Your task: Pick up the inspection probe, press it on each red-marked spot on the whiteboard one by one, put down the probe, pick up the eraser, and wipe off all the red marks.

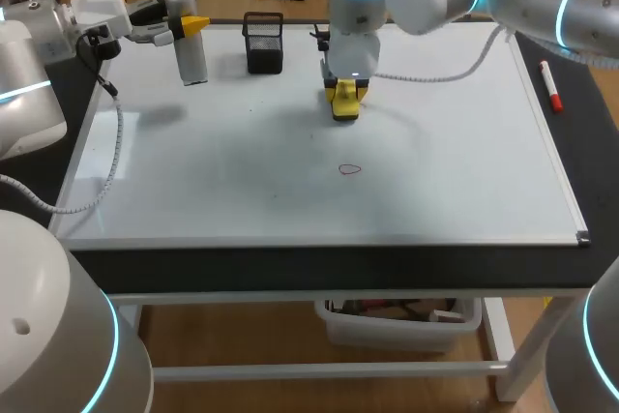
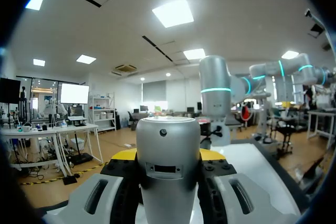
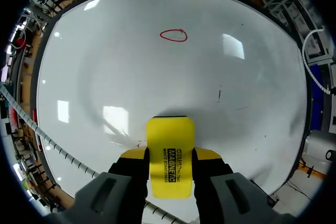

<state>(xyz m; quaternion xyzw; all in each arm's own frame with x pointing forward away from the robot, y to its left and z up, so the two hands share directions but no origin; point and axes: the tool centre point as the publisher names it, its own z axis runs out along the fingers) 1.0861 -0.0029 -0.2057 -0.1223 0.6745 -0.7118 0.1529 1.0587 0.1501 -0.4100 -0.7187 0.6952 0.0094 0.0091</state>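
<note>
My left gripper (image 1: 184, 26) is shut on the silver, cylindrical inspection probe (image 1: 191, 60), holding it upright over the whiteboard's (image 1: 464, 162) far left corner. In the left wrist view the probe (image 2: 168, 161) fills the gap between the left gripper's (image 2: 168, 156) fingers. My right gripper (image 1: 345, 92) points down at the board's far middle, shut on the yellow eraser (image 1: 345, 106), which rests on or just over the surface. Ahead of it, nearer the front, is one red oval mark (image 1: 350, 169). The right wrist view shows the eraser (image 3: 169, 135) in the gripper (image 3: 169, 163), with the red mark (image 3: 174, 35) well ahead.
A black mesh pen holder (image 1: 263, 43) stands at the back between the two grippers. A red marker (image 1: 549, 86) lies on the black table top to the board's right. Faint red specks (image 3: 140, 142) sit on the board beside the eraser.
</note>
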